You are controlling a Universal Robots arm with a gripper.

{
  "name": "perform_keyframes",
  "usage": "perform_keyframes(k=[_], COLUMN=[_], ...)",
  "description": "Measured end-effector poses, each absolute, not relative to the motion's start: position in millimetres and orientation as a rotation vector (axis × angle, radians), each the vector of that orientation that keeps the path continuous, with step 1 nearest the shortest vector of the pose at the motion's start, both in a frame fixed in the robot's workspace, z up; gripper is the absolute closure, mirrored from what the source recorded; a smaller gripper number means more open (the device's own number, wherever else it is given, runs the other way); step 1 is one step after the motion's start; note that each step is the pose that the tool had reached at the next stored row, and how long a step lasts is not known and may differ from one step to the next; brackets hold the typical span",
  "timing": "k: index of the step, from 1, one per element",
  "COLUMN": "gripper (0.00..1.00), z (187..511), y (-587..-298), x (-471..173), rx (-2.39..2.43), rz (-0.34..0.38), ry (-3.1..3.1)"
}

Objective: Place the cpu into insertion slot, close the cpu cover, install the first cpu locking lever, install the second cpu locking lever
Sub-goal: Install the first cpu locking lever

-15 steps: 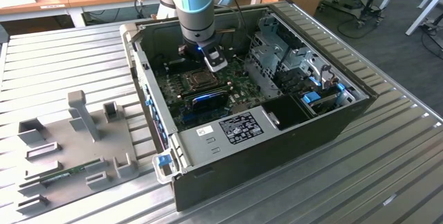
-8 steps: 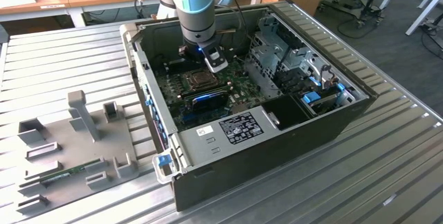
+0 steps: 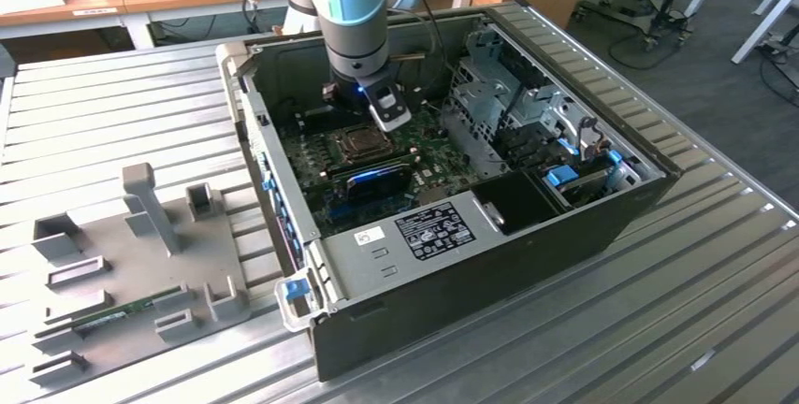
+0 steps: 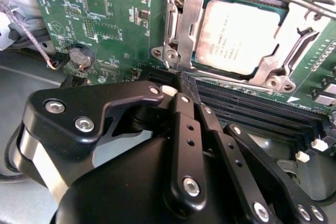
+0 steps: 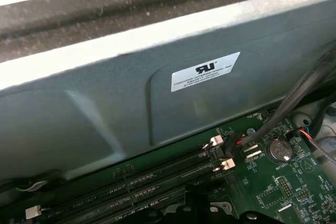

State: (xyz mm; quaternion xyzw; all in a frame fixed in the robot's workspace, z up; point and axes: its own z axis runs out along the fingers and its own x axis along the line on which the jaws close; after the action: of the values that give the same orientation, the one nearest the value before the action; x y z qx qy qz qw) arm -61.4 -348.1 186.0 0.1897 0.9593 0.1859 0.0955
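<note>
On the exterior view's left, one grey fixture plate (image 3: 138,273) lies by the table's (image 3: 100,114) left edge. It carries one green memory stick (image 3: 125,312) among its upright holders, probably parked there so that it is out of the way.

In the middle stands one open computer case (image 3: 500,264), laid on its side so that the board faces up and the arm can reach down into it.

Inside, the single cpu (image 4: 239,38) sits flat in the insertion slot (image 3: 354,145). The one cpu cover (image 4: 184,30) lies down over its edges, and the pale face shows through the window. It looks closed. One thin lever rod (image 4: 315,8) runs along the frame, and I cannot tell if it is hooked.

The gripper (image 4: 189,90) hangs just beside the socket, over the near ends of the long black memory slots (image 4: 252,108). Its fingers seem pressed together and pinch nothing, I judge to push rather than to grasp. One coin battery (image 4: 80,56) sits on the board.

On the exterior view's right is one grey drive cage (image 3: 500,95).
</note>
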Motion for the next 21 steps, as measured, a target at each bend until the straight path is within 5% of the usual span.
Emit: perform_keyframes(k=[21], gripper=[0.9], z=[189.3], y=[-349.2], x=[-61.3], rx=[0.562], rz=[0.551], ry=[2.843])
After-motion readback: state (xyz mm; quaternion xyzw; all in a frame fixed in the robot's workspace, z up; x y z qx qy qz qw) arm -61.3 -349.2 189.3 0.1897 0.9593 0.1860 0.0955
